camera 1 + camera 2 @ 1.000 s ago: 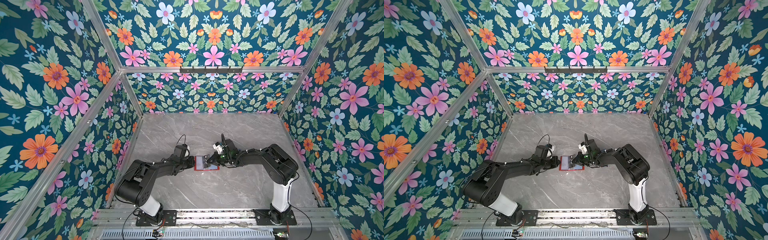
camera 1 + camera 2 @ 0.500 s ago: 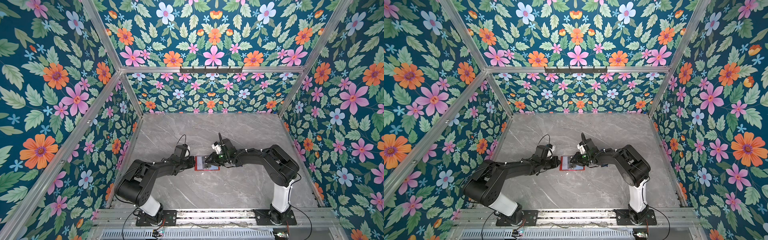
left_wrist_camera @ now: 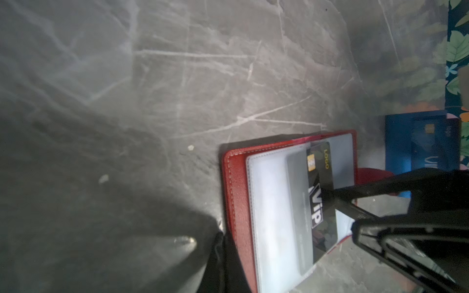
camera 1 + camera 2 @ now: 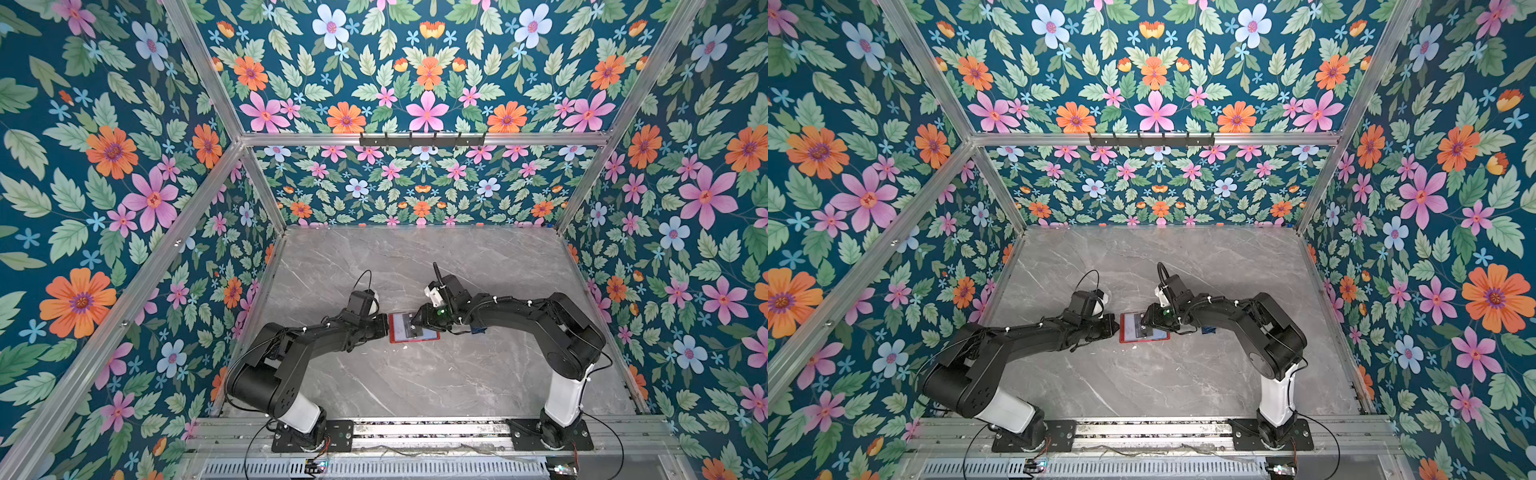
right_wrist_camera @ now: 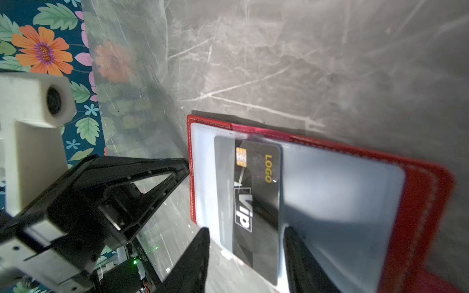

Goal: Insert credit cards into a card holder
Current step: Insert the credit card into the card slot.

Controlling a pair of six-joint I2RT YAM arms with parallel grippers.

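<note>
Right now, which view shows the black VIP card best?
Right wrist: the black VIP card is close up, chip and print legible, partly in a sleeve of the card holder. Left wrist: the right gripper covers part. Both top views: only a small dark patch.

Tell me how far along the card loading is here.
Done: the card holder lies open. In hand: the black VIP card is only partly under a clear sleeve; the right gripper, open, flanks it; the left gripper sits at the holder's edge. Left: pushing it home, then the blue card in the tray.
</note>
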